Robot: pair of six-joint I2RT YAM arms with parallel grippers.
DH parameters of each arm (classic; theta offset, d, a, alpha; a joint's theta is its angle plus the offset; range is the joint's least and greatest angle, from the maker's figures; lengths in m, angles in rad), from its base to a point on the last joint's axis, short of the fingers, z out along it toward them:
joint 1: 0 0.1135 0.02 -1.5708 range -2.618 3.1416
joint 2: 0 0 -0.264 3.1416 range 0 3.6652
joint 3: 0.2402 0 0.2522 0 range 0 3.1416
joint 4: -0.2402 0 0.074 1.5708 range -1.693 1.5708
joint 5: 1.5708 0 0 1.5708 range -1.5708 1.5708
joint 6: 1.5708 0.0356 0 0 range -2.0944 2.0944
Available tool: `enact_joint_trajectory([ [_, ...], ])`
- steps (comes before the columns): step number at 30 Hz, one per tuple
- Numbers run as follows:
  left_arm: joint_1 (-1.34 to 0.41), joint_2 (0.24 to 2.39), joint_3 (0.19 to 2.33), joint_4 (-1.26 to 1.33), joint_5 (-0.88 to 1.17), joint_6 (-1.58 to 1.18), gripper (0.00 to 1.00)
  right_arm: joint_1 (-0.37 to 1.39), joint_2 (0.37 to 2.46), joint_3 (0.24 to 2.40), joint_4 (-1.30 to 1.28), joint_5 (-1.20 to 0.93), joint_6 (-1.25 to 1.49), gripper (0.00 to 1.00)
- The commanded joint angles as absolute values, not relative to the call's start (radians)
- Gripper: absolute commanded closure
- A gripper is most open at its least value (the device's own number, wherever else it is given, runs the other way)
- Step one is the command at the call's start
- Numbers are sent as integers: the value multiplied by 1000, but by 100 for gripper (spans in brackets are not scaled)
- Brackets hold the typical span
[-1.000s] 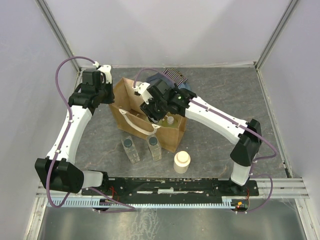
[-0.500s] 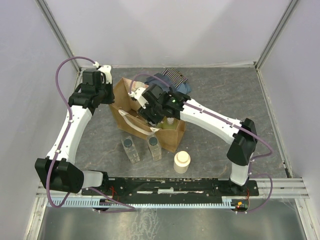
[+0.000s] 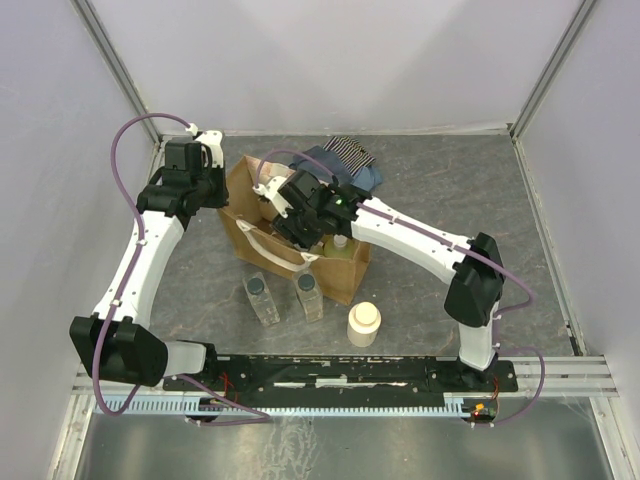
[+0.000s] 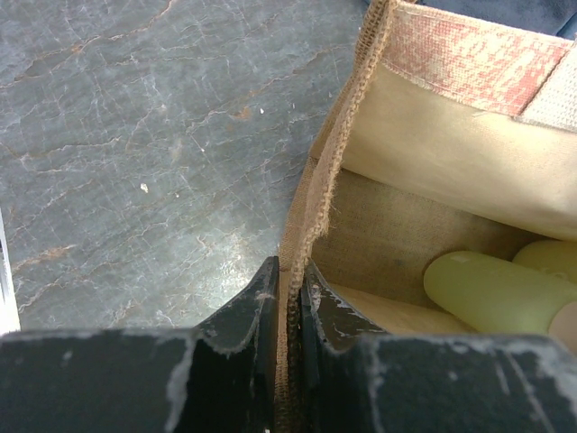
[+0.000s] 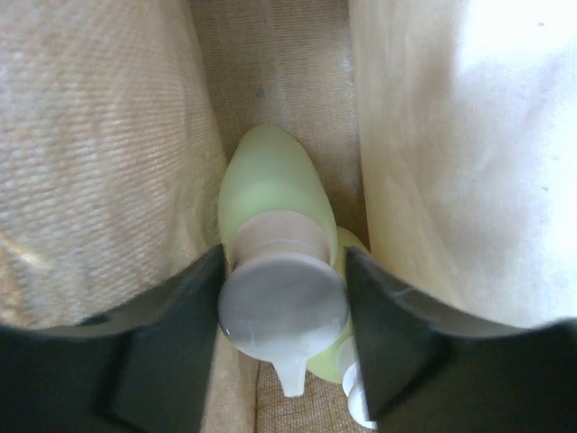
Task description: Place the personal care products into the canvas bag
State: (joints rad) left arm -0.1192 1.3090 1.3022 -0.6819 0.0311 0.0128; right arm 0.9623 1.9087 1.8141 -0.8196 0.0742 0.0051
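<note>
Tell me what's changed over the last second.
The right gripper, open around a yellow-green bottle's cap, moved left, further into the canvas bag. The left gripper stays pinched on the bag's rim; the clear bottles and cream jar haven't moved.

Left gripper pinched shut; right gripper open, pointing downward.

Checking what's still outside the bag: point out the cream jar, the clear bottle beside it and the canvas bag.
cream jar (image 3: 364,320), top external view, on its lid.
clear bottle (image 3: 310,299), top external view, on its body.
canvas bag (image 3: 343,274), top external view, on its near wall.
</note>
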Motion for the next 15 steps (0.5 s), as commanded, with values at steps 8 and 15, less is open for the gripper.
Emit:
enact_joint_trajectory([
  [8,-118,1295,1331,-654,27,3,84,967,1738,1947,-754,297,39,9],
  [15,-117,1293,1328,-653,14,17,84,967,1549,1867,-865,405,131,5],
])
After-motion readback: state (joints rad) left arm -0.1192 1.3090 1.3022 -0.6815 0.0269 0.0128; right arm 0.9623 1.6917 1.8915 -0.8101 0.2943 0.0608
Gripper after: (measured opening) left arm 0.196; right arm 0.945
